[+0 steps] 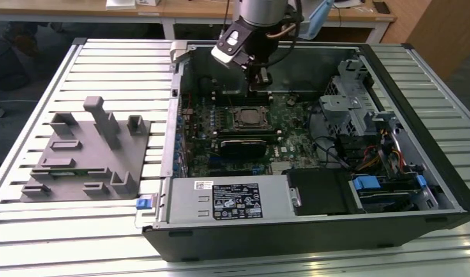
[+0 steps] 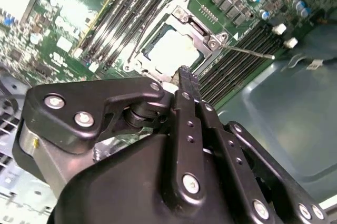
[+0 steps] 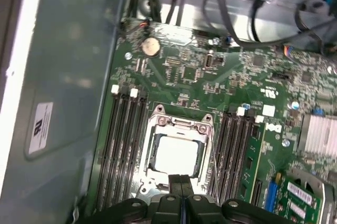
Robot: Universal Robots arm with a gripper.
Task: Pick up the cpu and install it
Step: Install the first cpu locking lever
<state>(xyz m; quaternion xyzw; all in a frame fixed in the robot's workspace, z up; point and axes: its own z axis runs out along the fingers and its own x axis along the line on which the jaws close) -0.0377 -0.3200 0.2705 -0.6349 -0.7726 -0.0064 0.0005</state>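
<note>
your gripper is clenched, fingertips together, hovering nr socket edge; cpu seated in socket.

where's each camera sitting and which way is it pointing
Exterior view: off the arm, high, looking down into the open computer case; arm and gripper show.
First wrist view: on the wrist, facing the cpu in its socket; shut fingertips show.
Second wrist view: on the wrist, behind the gripper linkage; shares the cpu with the first.
</note>
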